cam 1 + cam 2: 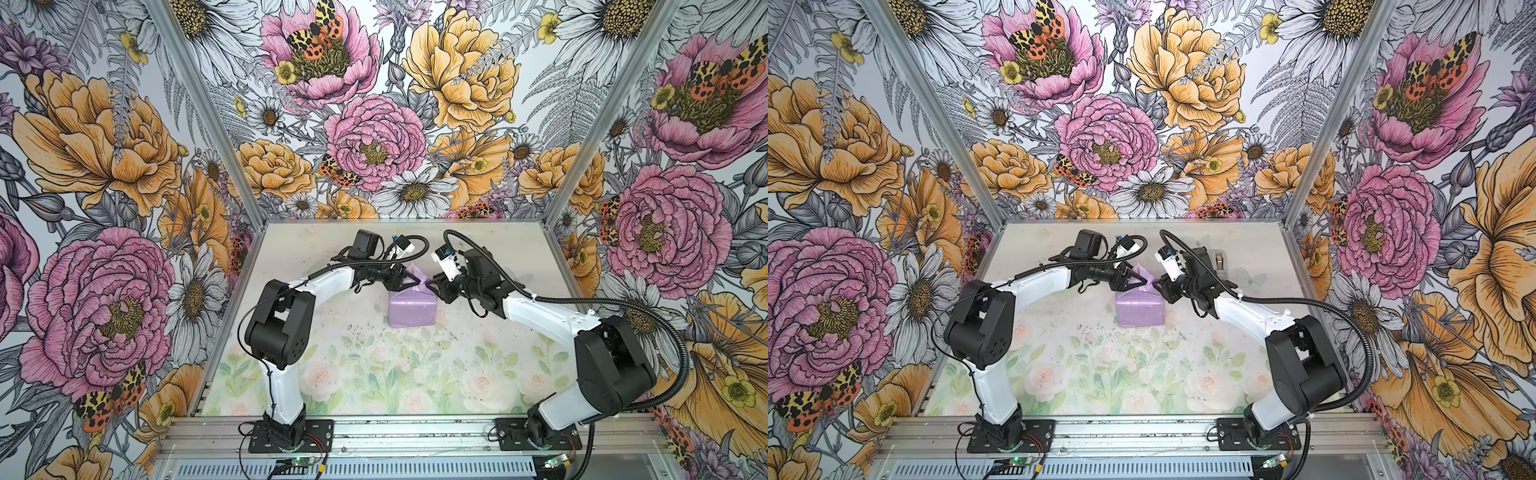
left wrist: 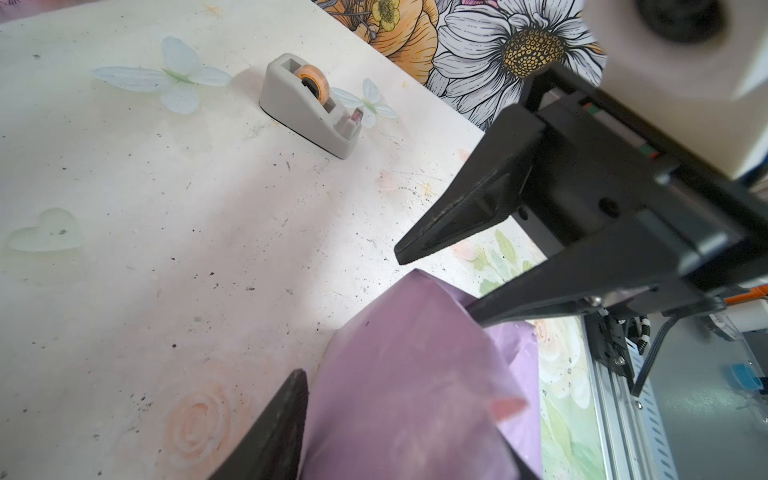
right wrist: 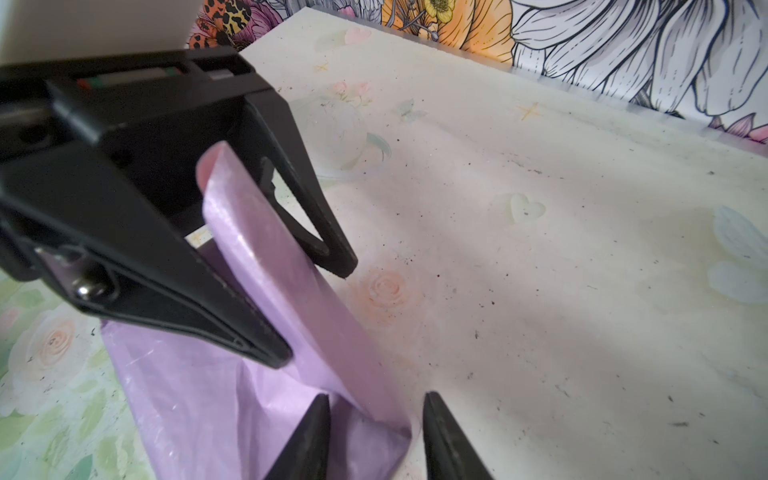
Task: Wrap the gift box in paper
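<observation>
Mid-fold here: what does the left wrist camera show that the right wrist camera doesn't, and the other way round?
Only the left wrist view: the grey tape dispenser standing on the table, and the right pincer, jaws apart, one finger reaching the top of the paper.
Only the right wrist view: the left pincer, jaws apart on either side of an upright flap of the paper.
Both: the lilac paper and the scuffed floral table.
</observation>
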You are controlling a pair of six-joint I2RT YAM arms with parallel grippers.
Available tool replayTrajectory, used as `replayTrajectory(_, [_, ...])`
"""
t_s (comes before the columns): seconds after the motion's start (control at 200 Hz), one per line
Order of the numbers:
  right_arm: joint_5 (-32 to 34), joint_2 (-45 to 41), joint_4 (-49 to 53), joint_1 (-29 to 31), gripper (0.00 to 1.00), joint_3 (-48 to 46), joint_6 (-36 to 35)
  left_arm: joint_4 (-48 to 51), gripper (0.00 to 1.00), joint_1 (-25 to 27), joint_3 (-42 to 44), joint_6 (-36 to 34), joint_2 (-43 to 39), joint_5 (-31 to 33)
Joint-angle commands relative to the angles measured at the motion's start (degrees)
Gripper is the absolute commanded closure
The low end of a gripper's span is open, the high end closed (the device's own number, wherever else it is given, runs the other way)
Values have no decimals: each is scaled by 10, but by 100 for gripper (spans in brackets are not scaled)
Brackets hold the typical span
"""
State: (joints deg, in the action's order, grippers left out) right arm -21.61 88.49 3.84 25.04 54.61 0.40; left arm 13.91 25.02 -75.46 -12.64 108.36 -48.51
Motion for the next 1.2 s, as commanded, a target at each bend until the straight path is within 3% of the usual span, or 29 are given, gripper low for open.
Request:
replayTrajectory(0.0, [13, 14, -19, -1, 64, 17, -7, -2, 48, 0, -9, -13, 14, -14])
replayTrajectory(0.235, [-3, 13, -34, 1, 65, 10, -1, -2, 54, -1, -10, -15, 21, -14])
replayTrajectory(0.425, [4, -27, -28, -1, 53, 0, 0, -3, 65, 0, -12, -13, 17, -17])
replayTrajectory(0.525, [11, -71, -26, -1, 51, -20, 12, -3, 73, 0, -10, -13, 10, -16])
replayTrajectory(0.911, [34, -273, -22, 38, 64, -164, 211, -68, 91, 5, 31, 43, -16, 2])
replayTrajectory(1.191, [48, -225, -84, 87, 72, -213, 320, -85, 98, 20, 68, 68, -56, 56])
